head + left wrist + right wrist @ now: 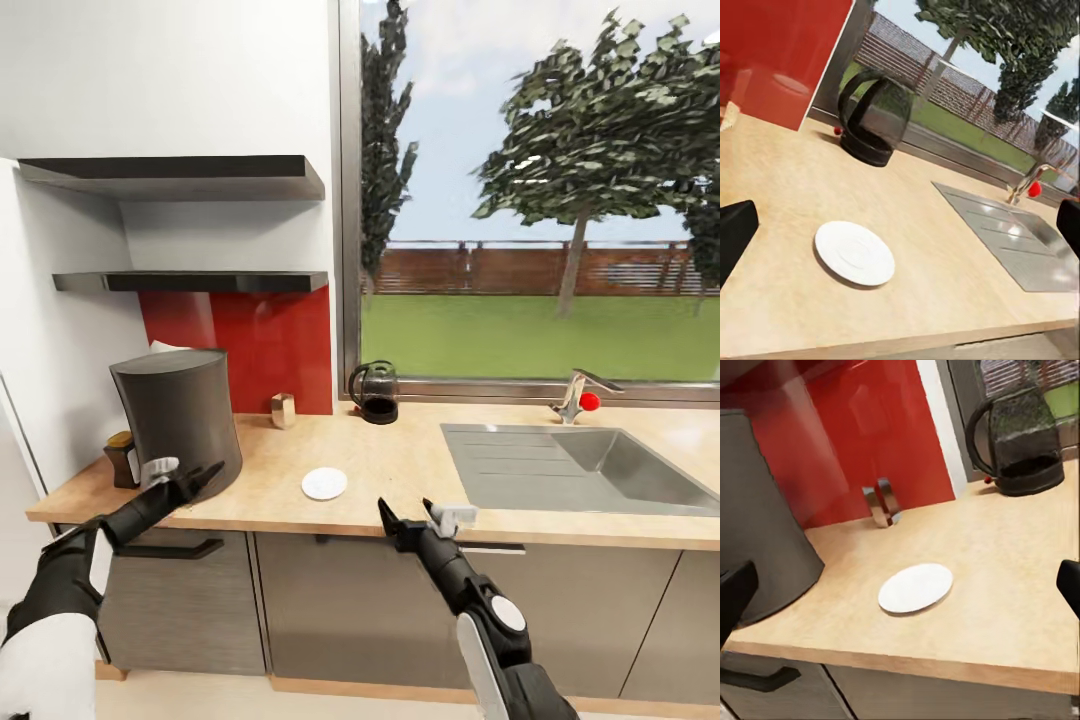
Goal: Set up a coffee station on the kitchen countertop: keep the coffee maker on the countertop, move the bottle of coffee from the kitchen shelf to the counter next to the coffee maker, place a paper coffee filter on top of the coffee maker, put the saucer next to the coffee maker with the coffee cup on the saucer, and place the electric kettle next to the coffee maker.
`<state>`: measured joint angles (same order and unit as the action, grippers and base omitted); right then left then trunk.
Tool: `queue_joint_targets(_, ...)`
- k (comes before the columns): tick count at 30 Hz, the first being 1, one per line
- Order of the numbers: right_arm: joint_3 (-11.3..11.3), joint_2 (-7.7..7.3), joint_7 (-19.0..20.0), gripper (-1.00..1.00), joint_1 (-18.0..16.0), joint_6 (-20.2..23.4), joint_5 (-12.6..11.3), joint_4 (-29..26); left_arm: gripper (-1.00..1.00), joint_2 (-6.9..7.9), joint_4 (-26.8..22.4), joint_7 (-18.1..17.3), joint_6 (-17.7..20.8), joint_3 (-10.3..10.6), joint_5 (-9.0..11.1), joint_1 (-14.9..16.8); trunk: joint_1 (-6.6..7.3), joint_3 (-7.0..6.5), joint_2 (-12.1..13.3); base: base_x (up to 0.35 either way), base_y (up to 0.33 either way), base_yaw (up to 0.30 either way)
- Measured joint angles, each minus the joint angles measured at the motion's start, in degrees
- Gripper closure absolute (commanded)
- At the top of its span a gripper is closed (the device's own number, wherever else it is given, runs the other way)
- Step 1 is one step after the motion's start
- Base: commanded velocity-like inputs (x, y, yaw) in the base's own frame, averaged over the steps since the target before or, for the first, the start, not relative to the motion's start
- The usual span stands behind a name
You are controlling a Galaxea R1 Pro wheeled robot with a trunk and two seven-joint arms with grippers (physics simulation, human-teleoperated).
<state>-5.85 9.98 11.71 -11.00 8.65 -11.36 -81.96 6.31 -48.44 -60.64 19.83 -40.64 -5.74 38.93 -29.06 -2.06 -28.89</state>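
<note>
The coffee maker (180, 415) hides part of the bottle (122, 458) and most of a white thing (165, 347) behind it.

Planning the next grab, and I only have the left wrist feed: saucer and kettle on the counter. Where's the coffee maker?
Observer: The coffee maker stands at the left end of the countertop, left of the saucer.
Operator: Is the coffee bottle on the counter?
Observer: Yes. The bottle of coffee stands on the countertop, just left of the coffee maker.
Operator: Is the right claw holding anything?
Observer: No. The right claw is open and empty, at the countertop's front edge.
</note>
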Motion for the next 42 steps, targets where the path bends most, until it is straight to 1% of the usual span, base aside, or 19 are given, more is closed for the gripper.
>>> queue_joint_targets(1, 0.00, 0.00, -3.18, -1.00, -1.47, 1.21, -2.39, -0.09, -1.00, -0.02, 0.11, 2.48, 1.31, 0.84, -0.43, 1.09, 0.00, 0.00, 0.00, 0.000, 0.000, 0.000)
queue_joint_targets(2, 0.03, 0.00, -6.69, -1.00, -3.02, 1.85, -4.29, -0.13, -1.00, 0.00, 0.17, 4.50, 3.17, 2.51, -0.81, 2.12, 0.00, 0.00, 0.00, 0.000, 0.000, 0.000)
queue_joint_targets(3, 0.04, 0.00, -8.84, -1.00, -3.96, 2.14, -5.35, -0.14, -1.00, 0.02, 0.19, 5.42, 4.66, 3.90, -0.97, 2.74, 0.00, 0.00, 0.00, 0.000, 0.000, 0.000)
queue_joint_targets(4, 0.05, 0.00, -9.75, -1.00, -4.37, 2.34, -5.84, -0.15, -1.00, 0.02, 0.20, 5.76, 5.40, 4.54, -1.02, 3.04, 0.00, 0.01, -0.01, 0.000, 0.000, 0.000)
queue_joint_targets(6, 0.16, -0.06, -11.74, -1.00, -5.78, 4.05, -7.59, -0.17, -1.00, -0.06, 0.25, 6.55, 7.73, 6.64, -1.10, 4.10, 0.00, 0.01, 0.00, 0.000, 0.000, 0.000)
queue_joint_targets(7, 0.28, -0.09, -12.60, -1.00, -7.47, 7.50, -9.46, -0.40, -1.00, -0.25, 0.41, 7.21, 8.94, 7.74, -1.09, 5.19, 0.00, 0.00, 0.00, 0.000, 0.000, 0.000)
queue_joint_targets(8, 0.35, -0.10, -13.10, -1.00, -9.01, 10.53, -10.73, -0.67, -1.00, -0.44, 0.82, 8.10, 9.44, 8.15, -1.06, 6.12, 0.00, 0.00, 0.00, 0.000, 0.000, 0.000)
queue_joint_targets(10, 0.48, -0.12, -15.20, -1.00, -11.06, 13.98, -11.77, -0.83, -1.00, -0.66, 2.01, 9.76, 9.78, 8.40, -1.03, 7.46, 0.00, 0.00, 0.00, 0.000, 0.000, 0.000)
queue_joint_targets(11, 0.54, -0.12, -17.77, -1.00, -12.02, 15.45, -12.59, -0.86, -1.00, -0.73, 3.02, 10.84, 9.93, 8.50, -1.00, 8.23, 0.00, 0.00, 0.00, 0.000, 0.000, 0.000)
queue_joint_targets(12, 0.57, -0.12, -19.71, -1.00, -12.40, 16.04, -13.37, -0.76, -1.00, -0.76, 3.66, 11.30, 10.16, 8.54, -0.98, 8.61, 0.00, 0.01, 0.00, 0.000, 0.000, 0.000)
queue_joint_targets(13, 0.92, -0.23, -22.02, -1.00, -12.78, 16.62, -15.09, -0.58, -1.00, -0.76, 4.42, 11.77, 11.26, 8.62, -1.00, 8.93, 0.00, 0.01, 0.00, 0.000, 0.000, 0.000)
queue_joint_targets(14, 1.52, -0.34, -22.63, -1.00, -12.89, 16.77, -16.10, -0.54, -1.00, -0.75, 4.61, 11.90, 11.87, 8.69, -1.02, 8.88, 0.00, 0.01, 0.00, 0.000, 0.000, 0.000)
queue_joint_targets(16, 3.51, -0.55, -23.28, -1.00, -12.98, 17.01, -18.35, -0.49, -1.00, -0.70, 4.41, 12.06, 12.58, 8.90, -1.04, 8.46, 0.00, 0.01, 0.00, 0.000, 0.000, 0.000)
queue_joint_targets(17, 3.96, -0.60, -23.38, -1.00, -12.95, 17.06, -18.92, -0.45, -1.00, -0.68, 4.36, 12.11, 12.70, 8.95, -1.04, 8.34, 0.00, 0.01, 0.00, 0.000, 0.000, 0.000)
queue_joint_targets(21, 4.57, -0.65, -23.55, -1.00, -12.73, 17.16, -19.90, -0.22, -1.00, -0.60, 4.27, 12.18, 13.23, 8.99, -1.06, 8.15, 0.00, 0.01, 0.00, 0.000, 0.000, 0.000)
queue_joint_targets(26, 4.54, -0.66, -23.63, -1.00, -12.71, 17.22, -19.87, 1.12, -1.00, -0.63, 4.63, 12.20, 13.14, 9.53, -1.05, 8.13, 0.01, 0.01, -0.01, 0.058, 0.000, 0.000)
queue_joint_targets(30, 4.51, -0.66, -23.64, -1.00, -12.71, 17.24, -19.91, 2.42, -1.00, -0.71, 4.98, 12.15, 13.09, 10.53, -1.05, 8.13, 0.03, 0.01, -0.01, 0.261, 0.000, 0.000)
queue_joint_targets(39, 4.38, -0.50, -23.63, -1.00, -12.70, 17.25, -19.94, 4.90, -1.00, -0.87, 5.24, 12.04, 13.06, 10.71, -0.99, 8.05, 0.04, 0.01, -0.01, 0.324, 0.000, -0.162)
queue_joint_targets(42, 4.25, -0.44, -23.59, -1.00, -12.71, 17.23, -19.95, 5.69, -1.00, -0.82, 5.24, 12.01, 13.01, 10.64, -0.98, 7.92, 0.01, 0.01, 0.00, 0.137, 0.000, -0.054)
